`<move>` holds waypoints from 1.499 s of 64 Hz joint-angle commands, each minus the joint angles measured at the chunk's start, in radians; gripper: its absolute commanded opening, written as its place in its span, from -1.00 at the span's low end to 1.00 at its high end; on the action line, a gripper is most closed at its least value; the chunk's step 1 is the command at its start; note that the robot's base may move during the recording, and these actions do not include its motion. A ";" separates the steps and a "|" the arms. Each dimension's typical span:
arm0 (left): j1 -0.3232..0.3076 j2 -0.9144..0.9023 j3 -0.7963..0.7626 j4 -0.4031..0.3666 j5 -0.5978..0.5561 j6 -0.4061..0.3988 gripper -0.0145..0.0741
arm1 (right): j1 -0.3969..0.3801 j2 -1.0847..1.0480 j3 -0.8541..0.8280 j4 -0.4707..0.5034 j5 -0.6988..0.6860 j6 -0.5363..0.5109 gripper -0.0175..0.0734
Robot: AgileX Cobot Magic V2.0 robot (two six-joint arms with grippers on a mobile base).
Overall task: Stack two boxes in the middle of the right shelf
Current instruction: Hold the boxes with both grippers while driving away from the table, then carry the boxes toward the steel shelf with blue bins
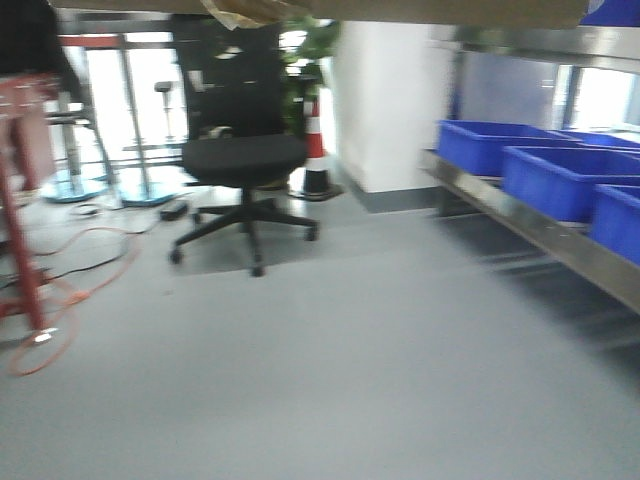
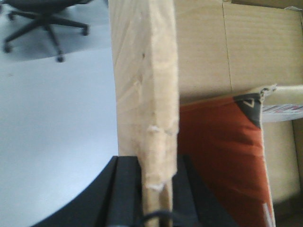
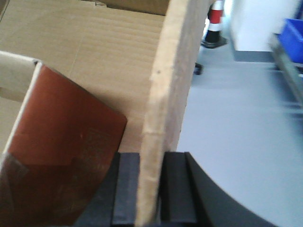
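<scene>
You are carrying the box (image 1: 400, 10) high between both arms. It fills the top edge of the front view, well apart from the shelf (image 1: 540, 235) that runs along your right. The left gripper (image 2: 157, 187) is pinched on one thin cardboard wall, and the right gripper (image 3: 150, 187) is pinched on the opposite wall. Each wall edge sits between the black pads, and the left edge looks crushed and frayed. A second, red-sided open box lies inside. The front view is smeared, so judge the approach slowly. Turn the base toward the shelf with the two wrists level and the same distance apart, because squeezing inward would buckle the soft walls and pulling apart could tear them. Steer wide of the chair (image 1: 245, 160). The bins (image 1: 560, 180) fill the level you can see, so check which level is the middle one, then come in square to the rail and slide the box in flat.
</scene>
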 commanded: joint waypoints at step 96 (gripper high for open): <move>0.004 -0.016 -0.011 0.046 -0.070 -0.001 -0.92 | -0.010 -0.009 -0.010 -0.039 -0.031 -0.011 -0.95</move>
